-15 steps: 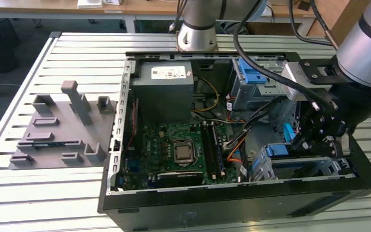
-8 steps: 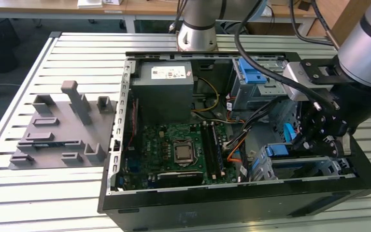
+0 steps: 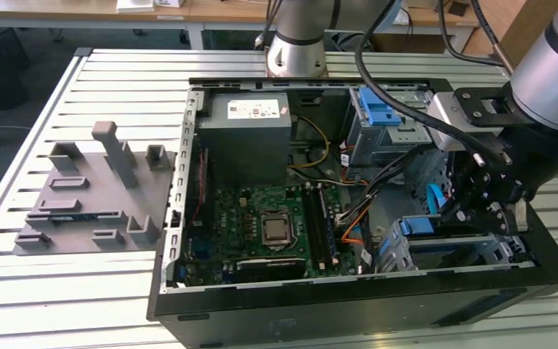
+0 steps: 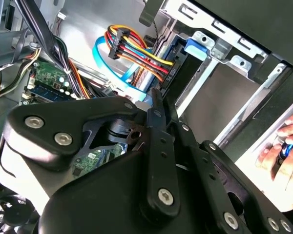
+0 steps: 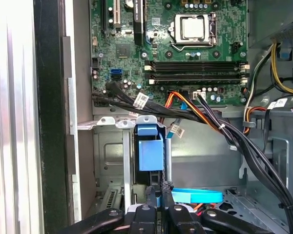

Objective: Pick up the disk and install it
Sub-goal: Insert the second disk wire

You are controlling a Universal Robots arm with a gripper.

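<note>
Blue carrier of the disk (image 5: 150, 153) sits edge-up in the drive cage (image 5: 110, 161) near the case front, so we judge it's slotted in. Gripper (image 5: 158, 195) jaws nearly shut, pinching its edge, prob. seating it.

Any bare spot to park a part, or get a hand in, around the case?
Bare slatted table in front of the grey fixture and along the case's front edge. Inside, it is crowded: cables cross between the motherboard and the drive cage, where the gripper sits by the blue carrier.
</note>
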